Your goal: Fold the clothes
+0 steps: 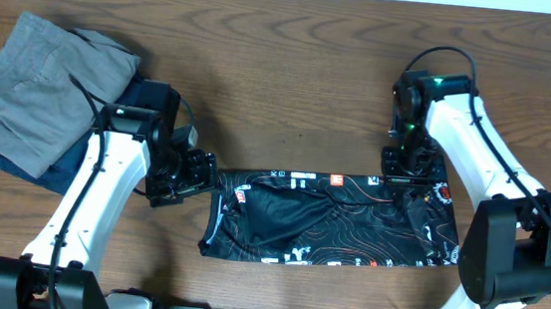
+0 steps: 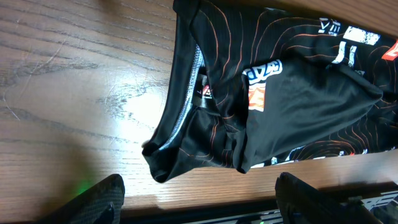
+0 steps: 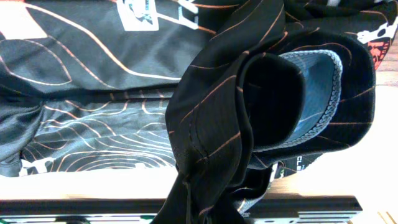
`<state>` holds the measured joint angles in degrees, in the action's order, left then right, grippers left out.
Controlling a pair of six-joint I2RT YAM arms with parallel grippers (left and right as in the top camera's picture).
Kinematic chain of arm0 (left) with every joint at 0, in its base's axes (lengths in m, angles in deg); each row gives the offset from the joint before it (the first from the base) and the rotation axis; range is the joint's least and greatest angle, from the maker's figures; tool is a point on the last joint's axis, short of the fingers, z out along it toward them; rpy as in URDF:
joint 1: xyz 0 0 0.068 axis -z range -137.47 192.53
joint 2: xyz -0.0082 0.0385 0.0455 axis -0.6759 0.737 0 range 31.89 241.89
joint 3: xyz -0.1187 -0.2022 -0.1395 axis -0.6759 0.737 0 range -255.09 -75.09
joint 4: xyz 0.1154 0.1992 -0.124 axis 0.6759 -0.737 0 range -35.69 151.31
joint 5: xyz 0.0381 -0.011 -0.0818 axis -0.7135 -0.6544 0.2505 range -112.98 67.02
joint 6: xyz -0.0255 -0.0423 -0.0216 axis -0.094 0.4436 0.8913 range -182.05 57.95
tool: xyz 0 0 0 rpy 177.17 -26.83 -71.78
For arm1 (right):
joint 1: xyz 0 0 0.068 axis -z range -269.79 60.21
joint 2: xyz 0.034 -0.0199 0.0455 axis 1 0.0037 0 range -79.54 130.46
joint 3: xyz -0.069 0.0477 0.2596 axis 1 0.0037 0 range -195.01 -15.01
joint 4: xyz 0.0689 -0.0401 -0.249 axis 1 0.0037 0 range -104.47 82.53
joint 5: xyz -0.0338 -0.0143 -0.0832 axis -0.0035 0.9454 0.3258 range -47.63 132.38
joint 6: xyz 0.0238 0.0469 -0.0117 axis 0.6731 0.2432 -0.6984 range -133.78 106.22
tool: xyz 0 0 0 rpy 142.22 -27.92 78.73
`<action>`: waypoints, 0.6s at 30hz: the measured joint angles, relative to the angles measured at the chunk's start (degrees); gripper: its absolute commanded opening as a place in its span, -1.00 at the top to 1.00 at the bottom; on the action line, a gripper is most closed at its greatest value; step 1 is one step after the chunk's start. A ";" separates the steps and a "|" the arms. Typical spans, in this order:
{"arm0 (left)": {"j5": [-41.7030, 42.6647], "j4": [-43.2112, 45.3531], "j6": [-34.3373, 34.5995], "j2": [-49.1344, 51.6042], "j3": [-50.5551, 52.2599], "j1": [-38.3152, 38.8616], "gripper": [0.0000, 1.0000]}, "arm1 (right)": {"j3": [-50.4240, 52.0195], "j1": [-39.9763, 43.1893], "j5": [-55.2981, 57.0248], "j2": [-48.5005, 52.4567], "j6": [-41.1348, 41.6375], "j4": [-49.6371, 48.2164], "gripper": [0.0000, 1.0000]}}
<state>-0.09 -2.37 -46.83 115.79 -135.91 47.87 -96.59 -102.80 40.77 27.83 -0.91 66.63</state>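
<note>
Your black jersey (image 1: 335,220) lies near the front edge of the wooden table (image 1: 291,86), a long band running left to right, ribbed collar at the left end. The cloth is shiny, with thin orange contour lines. The left gripper (image 1: 204,173) stands apart beside the collar; the right gripper (image 1: 409,176) clamps bunched fabric (fingers hidden).

bright, even light from above. white glare on the brown wood-grain table (image 2: 118,102); the shiny black orange-lined jersey (image 3: 205,143) blurs up close.
</note>
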 measured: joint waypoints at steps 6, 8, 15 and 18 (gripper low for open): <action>0.00 0.00 -0.02 0.00 0.00 0.00 -0.64 | 0.00 -2.10 0.02 0.00 0.63 0.00 0.97; 0.00 -0.07 0.00 0.00 0.00 0.00 -0.64 | 0.00 -2.78 0.00 0.00 0.79 0.00 0.98; 0.00 -0.17 0.00 0.00 0.00 0.00 -0.65 | 0.00 -4.87 0.02 0.00 0.83 0.02 0.98; 0.00 -0.20 0.00 0.00 0.00 0.00 -0.64 | 0.00 -5.51 0.02 0.00 0.83 0.00 0.97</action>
<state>-0.09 -2.57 -46.83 115.79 -135.91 47.87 -96.59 -108.31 40.79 27.83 -0.08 66.63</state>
